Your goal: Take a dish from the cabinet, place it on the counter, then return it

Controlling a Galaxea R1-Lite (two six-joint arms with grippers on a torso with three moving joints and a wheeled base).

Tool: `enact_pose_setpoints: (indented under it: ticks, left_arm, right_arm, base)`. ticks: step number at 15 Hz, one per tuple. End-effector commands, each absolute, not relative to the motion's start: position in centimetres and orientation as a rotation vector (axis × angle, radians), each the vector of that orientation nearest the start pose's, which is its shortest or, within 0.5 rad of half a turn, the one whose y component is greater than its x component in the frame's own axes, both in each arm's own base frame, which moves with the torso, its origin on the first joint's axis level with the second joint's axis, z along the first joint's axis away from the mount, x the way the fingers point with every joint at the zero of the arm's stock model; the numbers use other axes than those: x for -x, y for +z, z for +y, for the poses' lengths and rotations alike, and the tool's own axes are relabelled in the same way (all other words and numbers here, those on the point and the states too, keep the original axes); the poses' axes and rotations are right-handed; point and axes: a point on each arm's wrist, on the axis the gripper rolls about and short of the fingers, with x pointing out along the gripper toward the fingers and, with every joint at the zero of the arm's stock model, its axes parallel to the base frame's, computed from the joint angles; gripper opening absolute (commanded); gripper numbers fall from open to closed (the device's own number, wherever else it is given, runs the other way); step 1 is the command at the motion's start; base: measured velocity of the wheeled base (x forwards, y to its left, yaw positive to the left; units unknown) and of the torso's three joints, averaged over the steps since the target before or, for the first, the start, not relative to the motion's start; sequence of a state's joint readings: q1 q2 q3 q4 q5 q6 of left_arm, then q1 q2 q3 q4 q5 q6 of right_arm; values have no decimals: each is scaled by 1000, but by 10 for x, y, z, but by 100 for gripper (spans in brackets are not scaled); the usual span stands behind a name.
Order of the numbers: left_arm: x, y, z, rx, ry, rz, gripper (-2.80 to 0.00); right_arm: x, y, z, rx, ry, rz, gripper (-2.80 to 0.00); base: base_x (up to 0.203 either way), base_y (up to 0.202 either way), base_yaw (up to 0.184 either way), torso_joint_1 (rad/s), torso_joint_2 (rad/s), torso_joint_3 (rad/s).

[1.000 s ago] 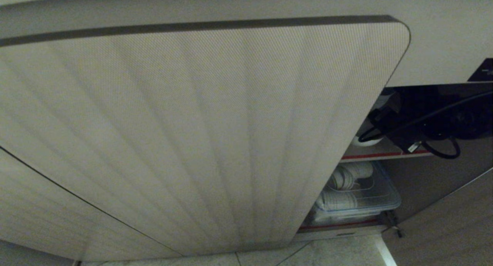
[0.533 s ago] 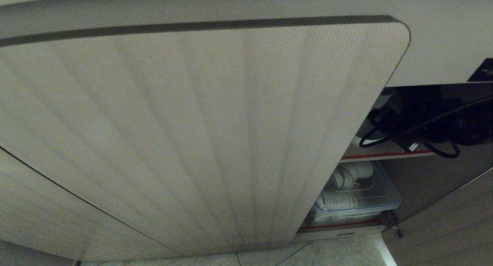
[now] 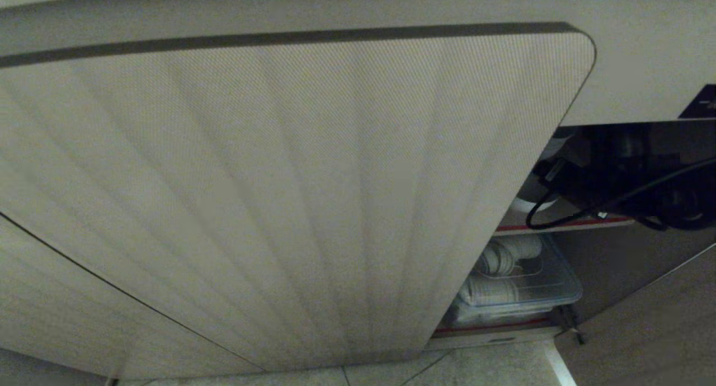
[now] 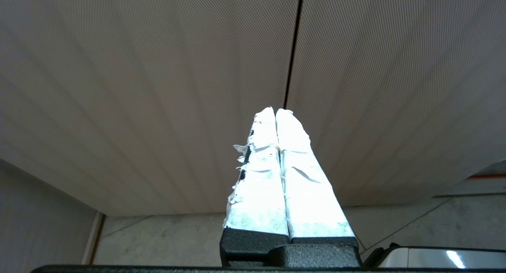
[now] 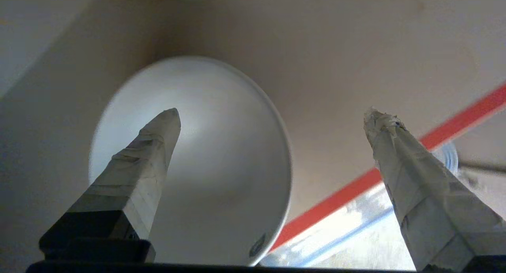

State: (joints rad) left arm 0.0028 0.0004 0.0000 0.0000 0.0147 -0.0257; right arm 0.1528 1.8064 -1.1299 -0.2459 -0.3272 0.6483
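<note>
Reaching into the low beige fluted-door cabinet (image 3: 291, 196), the right end effector (image 5: 272, 114) hangs with fingers spread wide over the small white ceramic footed bowl (image 5: 221, 162) on the brown red-edged shelf (image 5: 355, 87) — nothing grasped yet, counter placement and return all ahead — left end effector (image 4: 275, 111) parked, fingers pressed together.

A: Where is there room to get in?
B: Only at the cabinet's (image 3: 626, 274) right side; the fluted door (image 3: 291, 196) blocks the rest.
A: And on the shelf (image 5: 355, 47)?
B: The right gripper (image 5: 272, 114) has its jaws wide, one finger over the dish (image 5: 221, 158), bare shelf beyond up to the red front edge (image 5: 379, 174)
</note>
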Motion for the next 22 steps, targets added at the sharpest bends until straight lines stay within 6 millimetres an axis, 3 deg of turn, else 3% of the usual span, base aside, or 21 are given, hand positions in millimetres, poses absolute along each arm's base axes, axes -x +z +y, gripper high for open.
enact_pose_setpoints:
  ticks: [1, 22]
  left_arm:
    - [23, 75, 0, 26, 18, 0, -280]
    - [23, 75, 0, 26, 18, 0, -280]
  right_arm:
    - [-338, 198, 45, -521, -292, 329, 0]
    - [-294, 195, 40, -209, -66, 72, 0]
  base:
    - [0, 0, 0, 0, 0, 0]
    - [0, 0, 0, 0, 0, 0]
